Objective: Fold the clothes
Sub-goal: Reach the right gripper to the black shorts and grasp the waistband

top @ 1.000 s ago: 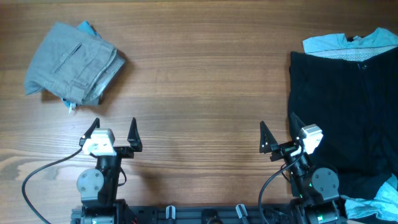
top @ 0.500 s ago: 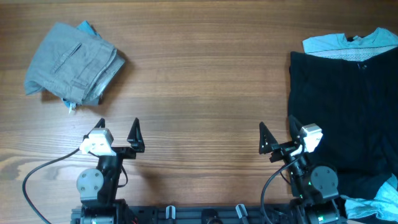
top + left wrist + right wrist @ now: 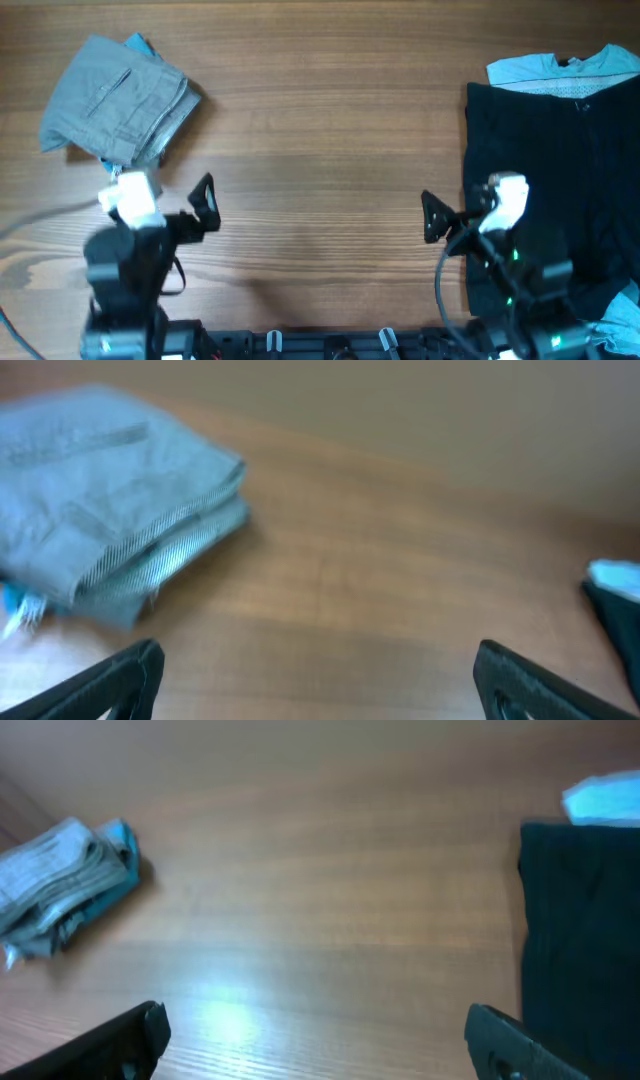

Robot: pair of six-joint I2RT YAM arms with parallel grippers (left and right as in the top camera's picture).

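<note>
Here, left pincer (image 3: 315, 665) and right pincer (image 3: 315, 1025) agape above the table (image 3: 320, 120)

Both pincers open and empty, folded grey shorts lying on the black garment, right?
No: the overhead view shows the folded grey shorts at the wooden table's left, far from the black garment at right. Left pincer and right pincer are open and empty.
</note>
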